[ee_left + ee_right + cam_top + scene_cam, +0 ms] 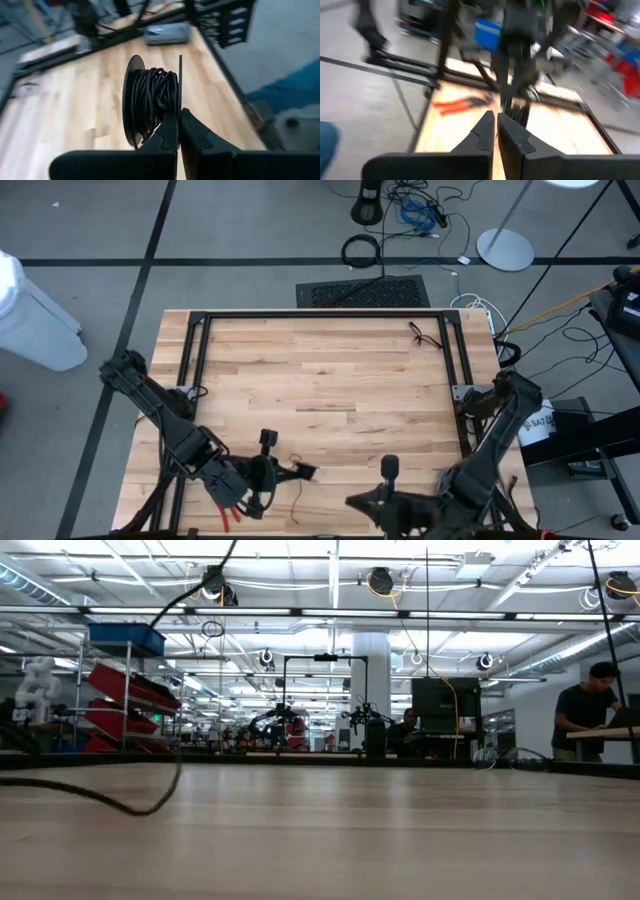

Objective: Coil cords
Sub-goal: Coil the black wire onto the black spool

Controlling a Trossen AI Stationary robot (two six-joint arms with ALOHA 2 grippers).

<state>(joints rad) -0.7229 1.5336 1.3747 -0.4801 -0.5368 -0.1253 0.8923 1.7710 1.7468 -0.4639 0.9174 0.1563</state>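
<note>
only 1 bit of lettering shows: on the white box (pixel 541 425) just off the table's (pixel 330 380) edge at about 3 o'clock in the high view, dark letters that look like "sat", the rest hidden by the right arm. nothing else in any view can be read.

The overhead camera looks straight down on the whole bench (pixel 330 390), arms at the lower edge of its frame. The low camera sits at bench-top level, facing flat across the wood (pixel 330 840) into the hall. The left wrist camera peers close past its claw (pixel 178 131) along the bench. The right wrist camera faces the left arm (pixel 517 55), sharing that corner with the overhead.
</note>
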